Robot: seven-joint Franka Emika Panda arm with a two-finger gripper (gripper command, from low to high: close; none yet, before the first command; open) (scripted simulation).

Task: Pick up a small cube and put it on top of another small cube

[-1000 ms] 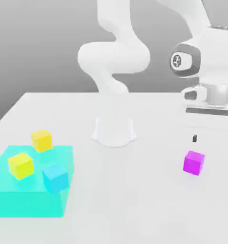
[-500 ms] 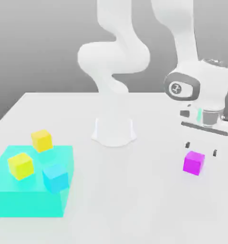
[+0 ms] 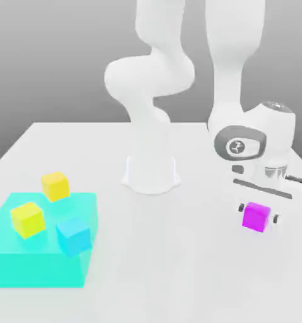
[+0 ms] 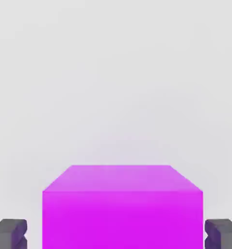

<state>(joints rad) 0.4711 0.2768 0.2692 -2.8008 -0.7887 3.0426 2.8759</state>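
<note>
The small magenta cube [image 3: 256, 216] rests on the white table toward the exterior view's right. My gripper [image 3: 259, 213] is lowered around it, one dark finger [image 3: 241, 207] on each side. In the hand view the cube [image 4: 123, 209] sits between the fingertips [image 4: 8, 233]. One fingertip nearly touches the cube and a narrow strip of table shows at the other, so the gripper is still open. The golden cube [image 3: 55, 186] sits far off on the exterior view's left, at the back edge of a teal slab.
A flat translucent teal slab [image 3: 33, 265] lies at the front of the exterior view's left. It carries a lemon-yellow cube [image 3: 27, 219] and a cyan cube [image 3: 73, 235]. The arm's white base [image 3: 151, 173] stands at the table's middle back.
The hand has come down from above and behind the magenta cube until its fingers flank it. The fingers have stayed wide open. The cube has not moved.
</note>
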